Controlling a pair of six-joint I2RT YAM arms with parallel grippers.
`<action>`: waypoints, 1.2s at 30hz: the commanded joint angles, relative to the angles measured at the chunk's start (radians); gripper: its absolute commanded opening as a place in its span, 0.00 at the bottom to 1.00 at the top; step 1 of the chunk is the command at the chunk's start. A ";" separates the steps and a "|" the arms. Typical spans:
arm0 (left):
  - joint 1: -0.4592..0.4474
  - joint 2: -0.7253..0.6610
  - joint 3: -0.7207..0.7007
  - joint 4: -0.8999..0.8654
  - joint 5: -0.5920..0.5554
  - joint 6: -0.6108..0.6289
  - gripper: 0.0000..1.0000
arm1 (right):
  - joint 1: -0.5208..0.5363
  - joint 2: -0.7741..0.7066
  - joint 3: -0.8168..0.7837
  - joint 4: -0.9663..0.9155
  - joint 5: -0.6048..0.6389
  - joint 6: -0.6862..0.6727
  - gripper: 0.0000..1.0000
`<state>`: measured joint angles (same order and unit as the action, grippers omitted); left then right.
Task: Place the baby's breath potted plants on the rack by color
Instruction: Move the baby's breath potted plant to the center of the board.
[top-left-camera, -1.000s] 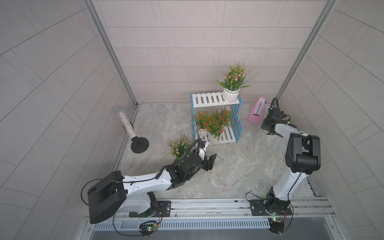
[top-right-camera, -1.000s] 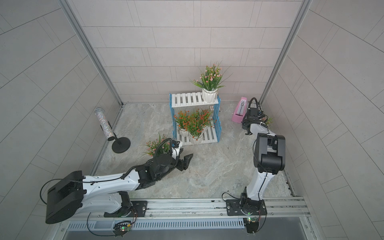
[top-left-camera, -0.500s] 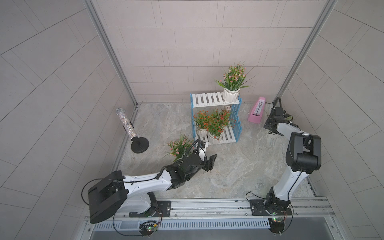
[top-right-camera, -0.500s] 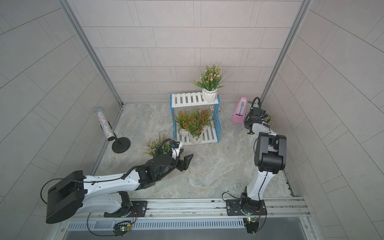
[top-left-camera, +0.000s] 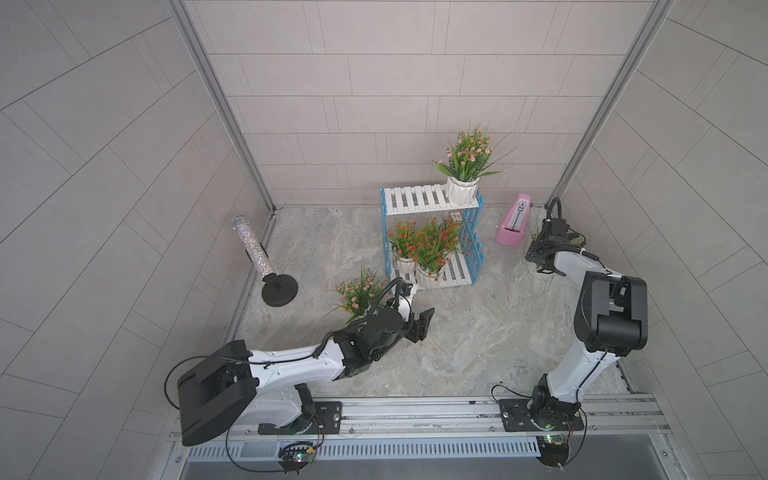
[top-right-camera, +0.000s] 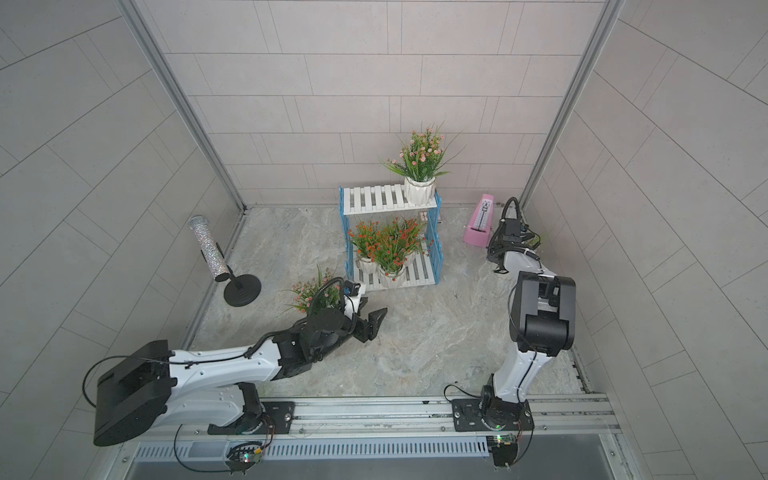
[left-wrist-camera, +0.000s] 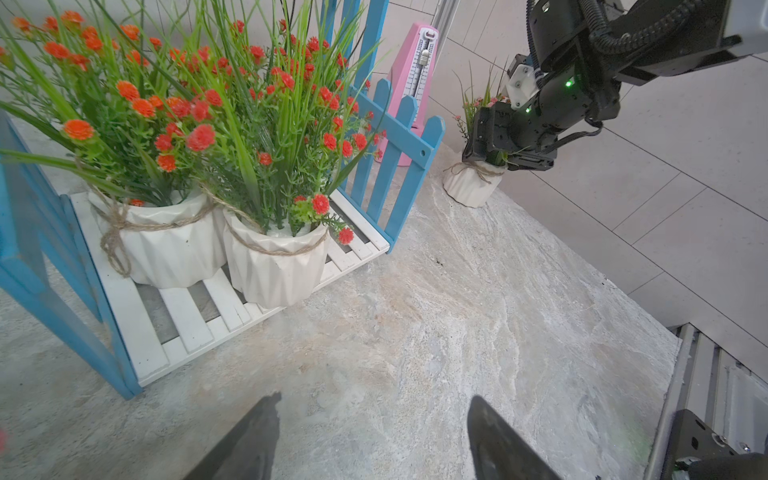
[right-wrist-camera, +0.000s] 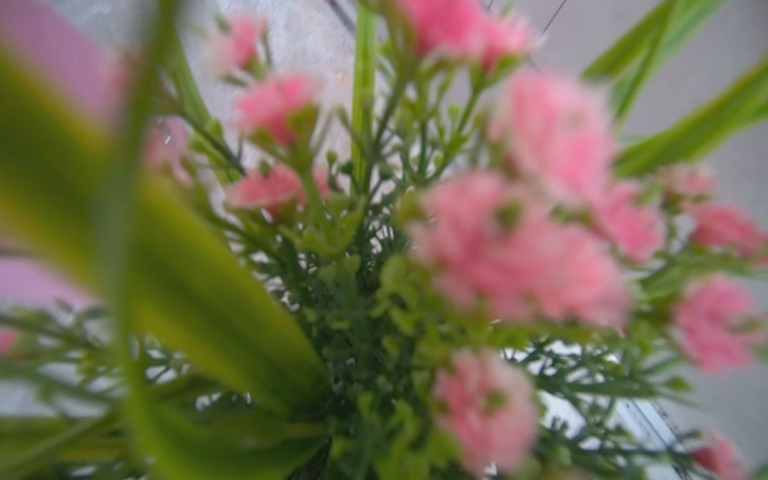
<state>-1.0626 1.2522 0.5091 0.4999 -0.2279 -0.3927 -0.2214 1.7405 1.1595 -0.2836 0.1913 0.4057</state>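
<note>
The blue-sided white slatted rack (top-left-camera: 415, 200) holds one pink-flowered white-potted plant (top-left-camera: 466, 166) and the orange-red plants (top-left-camera: 422, 247); two other pink plants (top-left-camera: 357, 293) stand off it. The left gripper (left-wrist-camera: 374, 400) gapes empty; I cannot tell whether the right gripper (left-wrist-camera: 498, 154) grips.

Both top views overhead, sharing rack (top-left-camera: 415, 199) — wrist views close-up.

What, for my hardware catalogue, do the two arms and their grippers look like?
Both arms, left arm and right arm, have white shells, black joints and a boxy black housing. Black corrugated cables loop at each wrist. The left gripper has dark pointed fingers; the right gripper is blocky black, with green lights glowing behind it.
</note>
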 joint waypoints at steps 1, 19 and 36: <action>0.003 0.009 -0.009 0.022 -0.002 -0.003 0.75 | 0.039 -0.102 -0.051 -0.066 -0.030 0.035 0.65; 0.015 -0.021 -0.021 -0.016 -0.035 -0.005 0.75 | 0.507 -0.568 -0.411 -0.298 0.068 0.137 0.66; 0.017 -0.113 -0.031 -0.136 -0.077 -0.008 0.75 | 0.622 -0.714 -0.530 -0.314 0.056 0.213 0.99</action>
<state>-1.0492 1.1606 0.4885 0.3923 -0.2832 -0.3950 0.3946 1.0100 0.6315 -0.5884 0.2443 0.5850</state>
